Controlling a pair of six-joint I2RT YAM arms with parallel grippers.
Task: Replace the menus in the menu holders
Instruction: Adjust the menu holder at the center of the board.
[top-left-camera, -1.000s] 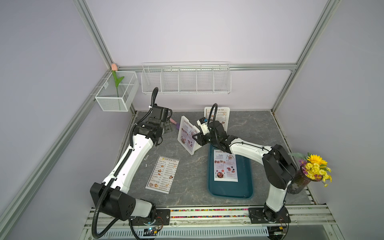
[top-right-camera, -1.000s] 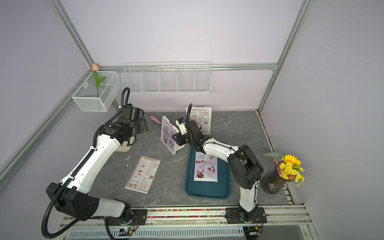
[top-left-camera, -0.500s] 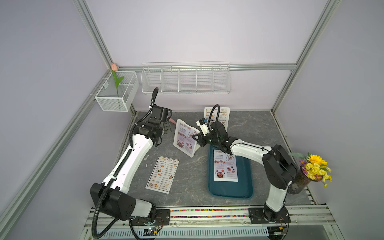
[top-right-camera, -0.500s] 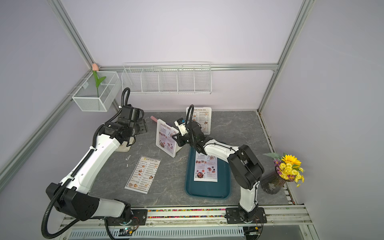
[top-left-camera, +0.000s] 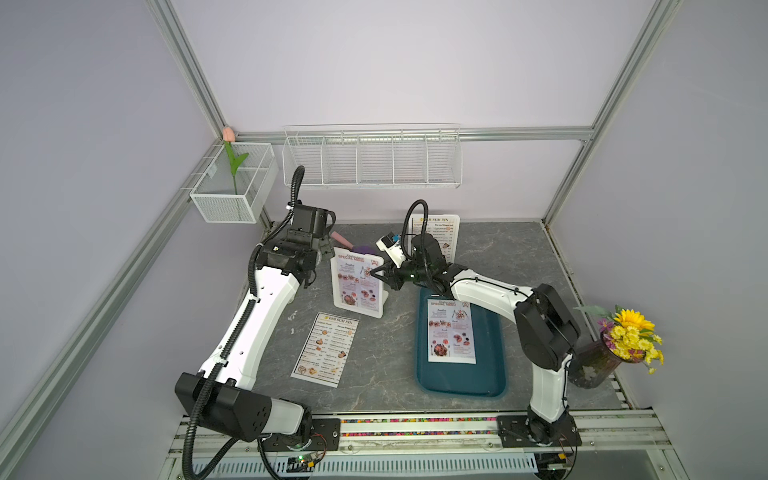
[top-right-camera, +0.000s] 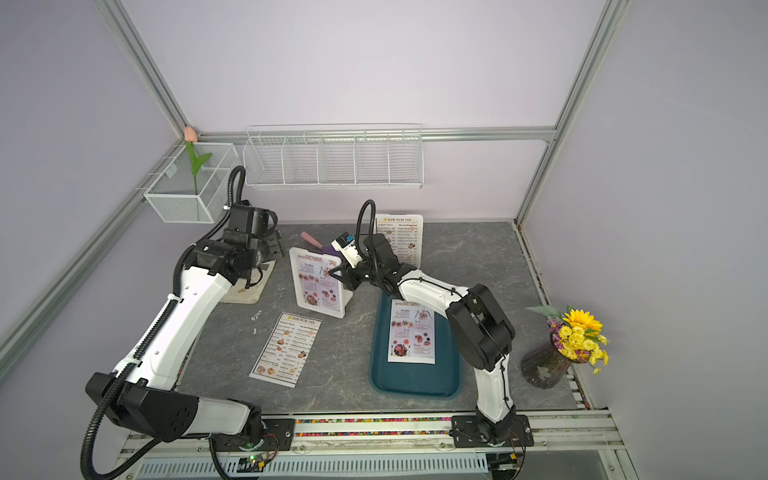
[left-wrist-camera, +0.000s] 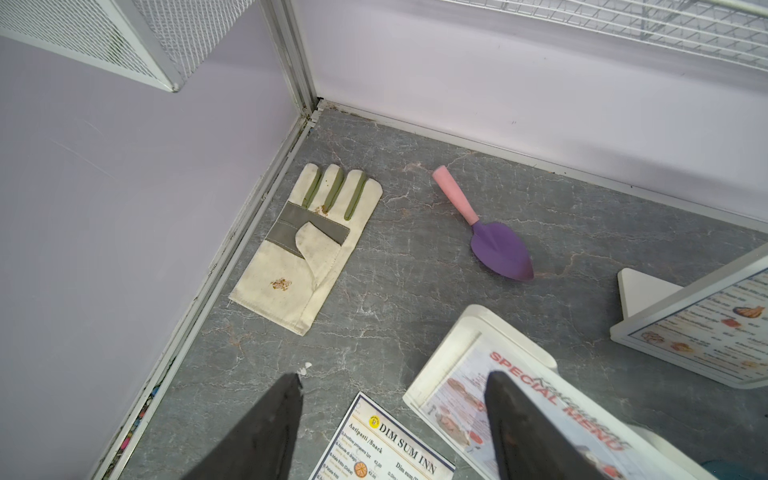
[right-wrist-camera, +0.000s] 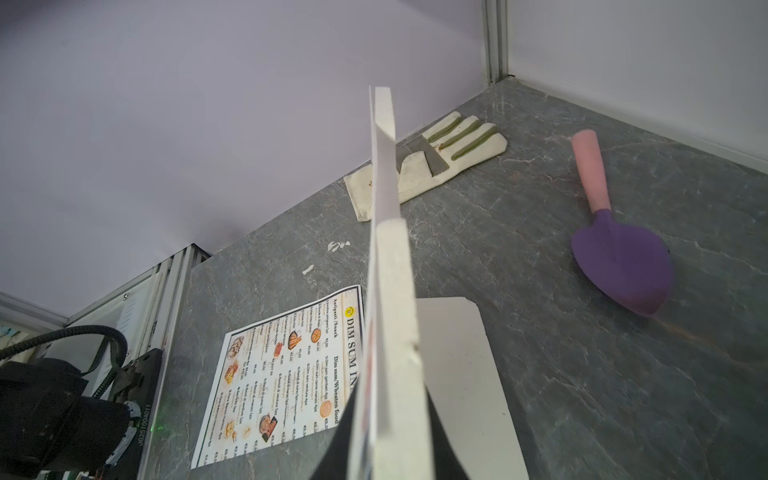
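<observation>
1. Swung round since a second ago, the front menu holder (top-left-camera: 357, 283) now shows its SPECIAL MENU face to the front of the counter (top-left-camera: 386, 374); before, it stood turned well aside. The right end effector (right-wrist-camera: 388, 440) has closed on its side edge, pinching frame and sheet together.
2. Nearest me, the loose DIM SUM INN menu (top-left-camera: 326, 350) lies flat just in front of that holder. If the holder tipped forward it would land on this sheet. Its long axis runs front to back, slightly slanted, with the header at the far end.
3. Beside it, the teal tray (top-left-camera: 490, 374) carries the second SPECIAL MENU sheet (top-left-camera: 451, 332). The right arm crosses the tray's far end, so a low sweep might drag the paper. The sheet's long axis runs front to back, header far.
4. The held holder is gripped on one edge only, so a twist could topple it or crease its sheet. It stands upright, leaning back on its wedge, header on top.
5. The left end effector (left-wrist-camera: 392, 376) hangs spread and empty close by.
6. Farthest, the back menu holder (top-left-camera: 436, 237) stands upright at the wall, facing front, with DIM SUM INN still inside. The right wrist sits just before it and could knock it.
</observation>
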